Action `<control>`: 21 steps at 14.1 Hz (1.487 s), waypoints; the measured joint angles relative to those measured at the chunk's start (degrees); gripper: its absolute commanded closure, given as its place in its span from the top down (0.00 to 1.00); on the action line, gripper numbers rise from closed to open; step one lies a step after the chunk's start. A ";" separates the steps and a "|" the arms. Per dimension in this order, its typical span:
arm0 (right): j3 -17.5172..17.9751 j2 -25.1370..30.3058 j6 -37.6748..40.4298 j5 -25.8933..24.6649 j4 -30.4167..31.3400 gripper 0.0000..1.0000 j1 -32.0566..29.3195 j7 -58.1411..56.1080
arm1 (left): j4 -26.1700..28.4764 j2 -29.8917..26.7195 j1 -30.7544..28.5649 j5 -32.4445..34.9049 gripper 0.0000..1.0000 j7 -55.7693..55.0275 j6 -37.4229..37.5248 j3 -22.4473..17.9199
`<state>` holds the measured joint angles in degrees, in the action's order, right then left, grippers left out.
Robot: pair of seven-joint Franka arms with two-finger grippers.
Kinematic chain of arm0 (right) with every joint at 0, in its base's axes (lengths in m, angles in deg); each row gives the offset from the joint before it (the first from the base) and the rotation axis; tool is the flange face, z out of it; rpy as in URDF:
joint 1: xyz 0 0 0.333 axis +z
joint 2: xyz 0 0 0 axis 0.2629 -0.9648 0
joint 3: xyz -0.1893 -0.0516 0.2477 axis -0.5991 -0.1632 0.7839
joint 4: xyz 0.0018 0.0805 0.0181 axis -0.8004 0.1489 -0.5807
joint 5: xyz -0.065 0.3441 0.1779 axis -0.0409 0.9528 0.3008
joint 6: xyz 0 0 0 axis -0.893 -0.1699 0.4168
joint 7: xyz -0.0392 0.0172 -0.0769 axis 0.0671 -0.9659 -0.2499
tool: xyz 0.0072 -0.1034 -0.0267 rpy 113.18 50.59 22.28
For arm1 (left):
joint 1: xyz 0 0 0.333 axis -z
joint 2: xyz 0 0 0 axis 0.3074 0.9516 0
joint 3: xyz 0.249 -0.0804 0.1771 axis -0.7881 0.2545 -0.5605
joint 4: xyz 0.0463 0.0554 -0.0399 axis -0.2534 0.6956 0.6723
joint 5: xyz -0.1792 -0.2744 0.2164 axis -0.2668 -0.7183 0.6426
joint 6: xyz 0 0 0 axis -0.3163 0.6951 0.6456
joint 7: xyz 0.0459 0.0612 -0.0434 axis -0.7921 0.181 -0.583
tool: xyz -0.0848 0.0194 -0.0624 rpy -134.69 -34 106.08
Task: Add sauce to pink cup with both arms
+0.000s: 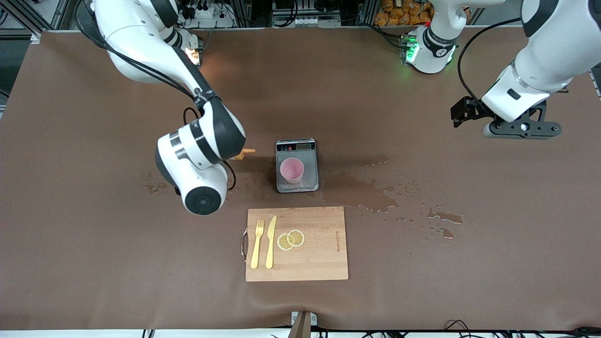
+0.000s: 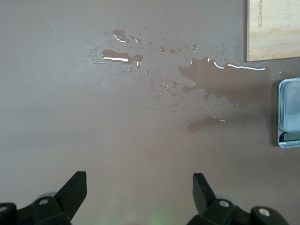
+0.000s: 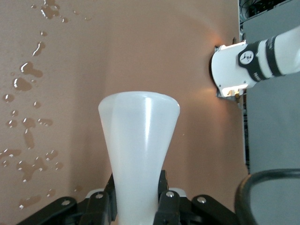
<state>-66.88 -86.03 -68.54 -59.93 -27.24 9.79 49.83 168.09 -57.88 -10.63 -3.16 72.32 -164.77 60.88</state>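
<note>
On the grey scale (image 1: 297, 165) near mid-table, the pink cup (image 1: 291, 170) stands upright on the weighing plate, the display end of the scale pointing toward the robots' bases. Beside the scale, toward the right arm's end of the table, the right gripper (image 3: 138, 199) pinches the sauce (image 3: 139, 154) bottle by its body, fingers pressed against its sides; in the front view only the orange cap and nozzle tip (image 1: 245, 153) show past the arm's wrist, pointing toward the scale and short of it, not over the cup. Nearer the front camera than the scale lies a wooden cutting board (image 1: 324, 263) carrying a yellow fork (image 1: 257, 244), a yellow knife (image 1: 270, 241) and two lemon slices (image 1: 290, 239). Wet puddles (image 1: 371, 195) spread on the brown table cover (image 1: 94, 263) beside the scale toward the left arm's end, with smaller drops toward the right arm's end. The left gripper (image 2: 139, 192) moves through the air over bare cover, well apart from the scale toward the left arm's end, its fingers spread wide and holding nothing.
</note>
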 measured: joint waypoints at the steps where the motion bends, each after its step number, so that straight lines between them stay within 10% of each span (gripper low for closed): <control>1: 0.01 -0.26 -1.79 0.00 0.00 0.22 0.92 1.48 | -0.39 -0.20 0.86 0.00 1.00 1.01 1.27 -1.15; 21: -0.26 -2.12 -6.09 -0.03 -0.03 0.00 4.44 5.49 | -5.33 -2.90 1.76 -1.12 1.00 0.90 7.91 -4.76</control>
<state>-67.15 -88.15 -74.63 -59.97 -27.27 14.23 55.31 162.76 -60.78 -8.87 -4.28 73.22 -156.86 56.12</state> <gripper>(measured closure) 0.652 0.000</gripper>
